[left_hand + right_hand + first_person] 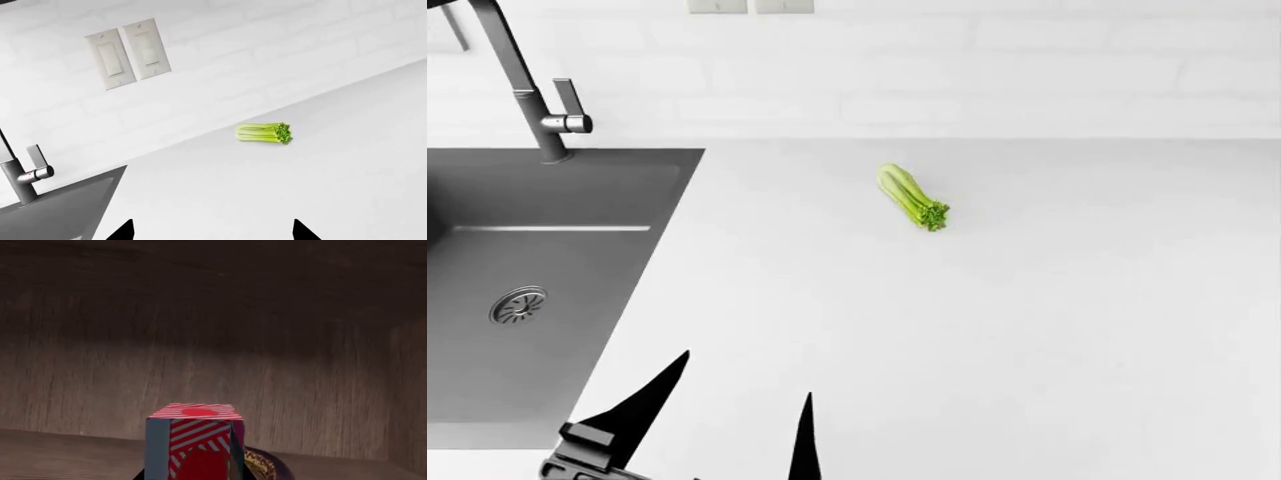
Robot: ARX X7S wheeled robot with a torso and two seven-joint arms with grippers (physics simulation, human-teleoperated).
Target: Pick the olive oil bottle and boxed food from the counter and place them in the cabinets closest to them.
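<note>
- The boxed food stands upright against a dark wooden back wall with a wooden shelf floor under it, which I take to be the inside of a cabinet; so this half of the task looks well along, the box already up inside its cabinet
- The right gripper is hardly visible in its own wrist view, only dark edges low beside the box; I cannot tell whether it grips the box or has let go, nor whether the box rests on the shelf; a rounded dark thing with a gold pattern shows just behind the box, and I cannot make out what it is
- The olive oil bottle appears in none of the views; whether it is already put away or waits somewhere out of frame cannot be judged, so that half remains an open question
- The left gripper hangs low over the counter with its two black fingers spread wide and nothing between them; it is free for the bottle
- The head view shows the grey sink with its drain and the tap, and a celery bunch lying well apart from the gripper; the left wrist view adds two wall switches above the celery; only the right wrist view shows the box and the cabinet interior
</note>
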